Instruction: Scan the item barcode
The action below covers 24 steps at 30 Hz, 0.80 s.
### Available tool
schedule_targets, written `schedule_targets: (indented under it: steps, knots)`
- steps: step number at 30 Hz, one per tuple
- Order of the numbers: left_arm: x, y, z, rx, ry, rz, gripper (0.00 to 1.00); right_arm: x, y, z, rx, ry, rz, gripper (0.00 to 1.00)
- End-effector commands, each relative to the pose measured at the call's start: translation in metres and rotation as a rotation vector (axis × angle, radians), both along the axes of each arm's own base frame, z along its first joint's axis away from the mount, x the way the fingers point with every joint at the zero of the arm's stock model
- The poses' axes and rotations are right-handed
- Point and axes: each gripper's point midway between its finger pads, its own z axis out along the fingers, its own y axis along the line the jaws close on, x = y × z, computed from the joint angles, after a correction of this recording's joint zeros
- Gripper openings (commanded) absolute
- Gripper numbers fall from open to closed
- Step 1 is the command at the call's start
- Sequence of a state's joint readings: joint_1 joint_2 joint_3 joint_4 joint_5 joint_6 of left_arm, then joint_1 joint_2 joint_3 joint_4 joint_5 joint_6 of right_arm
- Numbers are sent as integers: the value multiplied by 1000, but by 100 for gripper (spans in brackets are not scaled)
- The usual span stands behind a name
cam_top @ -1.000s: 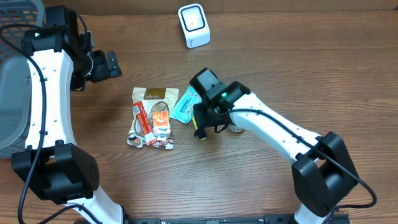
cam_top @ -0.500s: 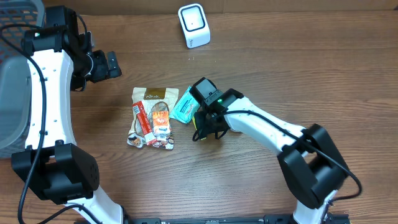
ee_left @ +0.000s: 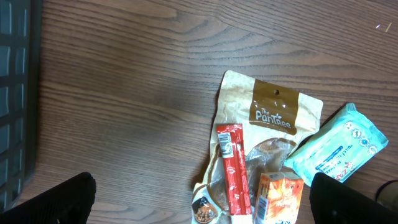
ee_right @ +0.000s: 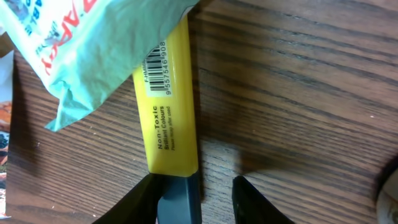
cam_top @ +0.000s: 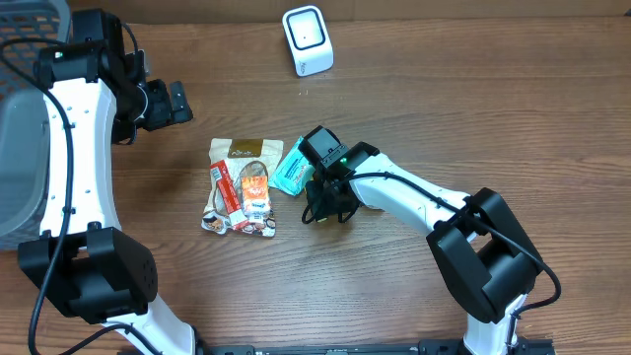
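Observation:
A yellow highlighter (ee_right: 169, 106) with a dark cap (ee_right: 186, 202) lies on the wood table, its barcode label (ee_right: 157, 71) facing up and its far end tucked under a teal wipes pack (ee_right: 81, 43). My right gripper (ee_right: 196, 190) is open and straddles the cap: the left finger sits against it, while the right finger stands a gap away. In the overhead view the right gripper (cam_top: 320, 202) covers most of the highlighter. The white scanner (cam_top: 308, 39) stands at the back. My left gripper (cam_top: 173, 102) hovers wide open and empty at the upper left.
A brown snack pouch (cam_top: 242, 153) with a red stick pack (ee_left: 231, 168) and an orange carton (ee_left: 280, 196) on it lies left of the wipes pack (cam_top: 292, 168). A grey basket (cam_top: 20, 148) stands at the left edge.
My right gripper has moved down onto the highlighter's cap end, and its jaws have narrowed slightly. The left arm has not moved.

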State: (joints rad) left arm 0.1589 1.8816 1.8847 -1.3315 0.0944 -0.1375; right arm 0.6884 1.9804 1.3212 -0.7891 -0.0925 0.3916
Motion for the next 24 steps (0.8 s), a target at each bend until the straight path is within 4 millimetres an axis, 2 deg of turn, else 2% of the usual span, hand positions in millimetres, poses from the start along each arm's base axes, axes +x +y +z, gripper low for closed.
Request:
schedule_targets:
  steps: [1,7,13,24]
  knots:
    - [0,-2,1,-2,-5,-22,100,-7,0,-12,-11,37,6,36]
    - [0,-2,1,-2,-5,-22,100,-7,0,-13,-13,38,7,30]
    - [0,-2,1,-2,-5,-22,100,-8,0,-13,-14,39,4,28]
    - [0,-2,1,-2,-5,-22,100,-12,-4,-18,-24,52,4,31]
